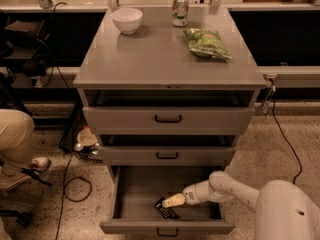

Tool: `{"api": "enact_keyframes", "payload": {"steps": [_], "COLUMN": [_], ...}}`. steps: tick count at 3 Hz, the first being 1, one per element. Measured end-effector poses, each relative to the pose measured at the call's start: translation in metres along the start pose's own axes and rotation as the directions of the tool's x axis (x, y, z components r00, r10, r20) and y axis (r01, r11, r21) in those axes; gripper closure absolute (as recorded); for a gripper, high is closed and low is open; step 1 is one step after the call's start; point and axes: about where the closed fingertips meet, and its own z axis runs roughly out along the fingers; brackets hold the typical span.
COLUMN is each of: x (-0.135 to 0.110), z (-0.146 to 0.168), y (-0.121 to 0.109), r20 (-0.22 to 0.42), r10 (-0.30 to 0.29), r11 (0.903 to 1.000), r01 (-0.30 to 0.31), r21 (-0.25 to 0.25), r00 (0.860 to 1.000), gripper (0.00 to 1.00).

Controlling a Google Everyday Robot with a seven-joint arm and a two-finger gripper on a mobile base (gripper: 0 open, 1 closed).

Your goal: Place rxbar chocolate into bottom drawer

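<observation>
The bottom drawer [135, 191] is pulled out wide at the foot of the grey cabinet. The rxbar chocolate [165, 209], a small dark bar with pale lettering, lies on the drawer floor near the front, tilted. My gripper [170, 202] reaches into the drawer from the right on the white arm, with its pale tip right over the bar's upper end. I cannot tell whether it touches the bar.
The two upper drawers [168, 118] stand slightly open. On the cabinet top sit a white bowl [126, 20], a soda can [180, 9] and a green snack bag [206, 42]. A person's leg [14, 144] and cables [75, 184] are on the floor at left.
</observation>
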Motion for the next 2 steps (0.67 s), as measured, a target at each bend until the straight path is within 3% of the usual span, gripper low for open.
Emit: {"api": "enact_keyframes", "payload": {"steps": [1, 2], "x": [-0.002, -0.001], "z": [-0.016, -0.055], "y": [-0.006, -0.024], "r20": [0.025, 0.066], "r10": [-0.007, -0.006], "r11": [1.0, 0.9996], "r01": [0.007, 0.005], "r21": [0.005, 0.027], "r00": [1.0, 0.998], "gripper": [0.0, 0.0]}}
